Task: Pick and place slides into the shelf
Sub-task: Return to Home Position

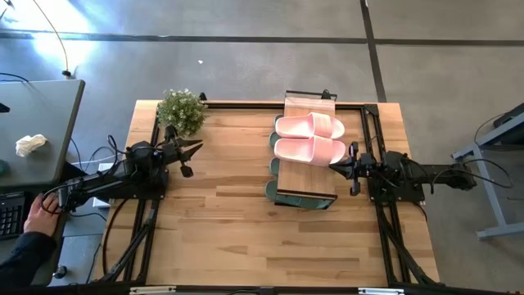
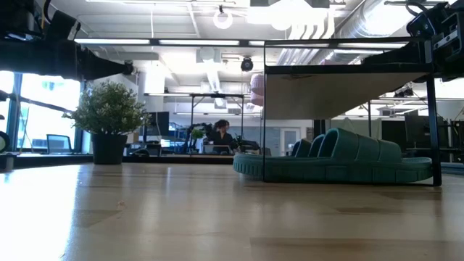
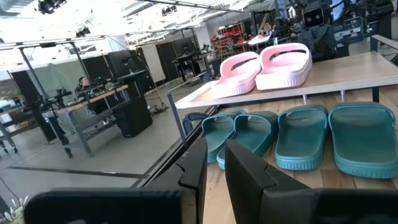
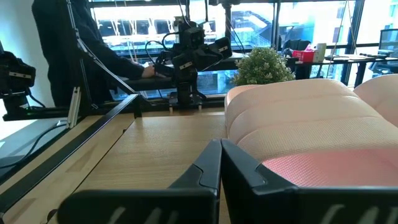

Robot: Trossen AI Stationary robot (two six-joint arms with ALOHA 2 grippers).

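The shelf [image 1: 307,164] stands on the table's right half. Two pale pink slides [image 1: 309,127] [image 1: 309,151] lie side by side, soles down, on its top board [image 3: 348,71]. Under that board several green slides [image 3: 303,137] rest in a row on the table; their ends peek out at the shelf's left side [image 1: 275,168]. My left gripper [image 3: 214,146] hovers level at the table's left, pointing at the shelf, its fingers a narrow gap apart with nothing between them. My right gripper [image 4: 221,144] is shut, level, just off the shelf's right side next to a pink slide [image 4: 311,118].
A small potted plant [image 1: 182,111] stands at the far left of the table. A grey desk [image 1: 41,123] and a person's hand [image 1: 41,215] are beyond the left edge. Bare wood [image 1: 246,238] stretches across the table's near half.
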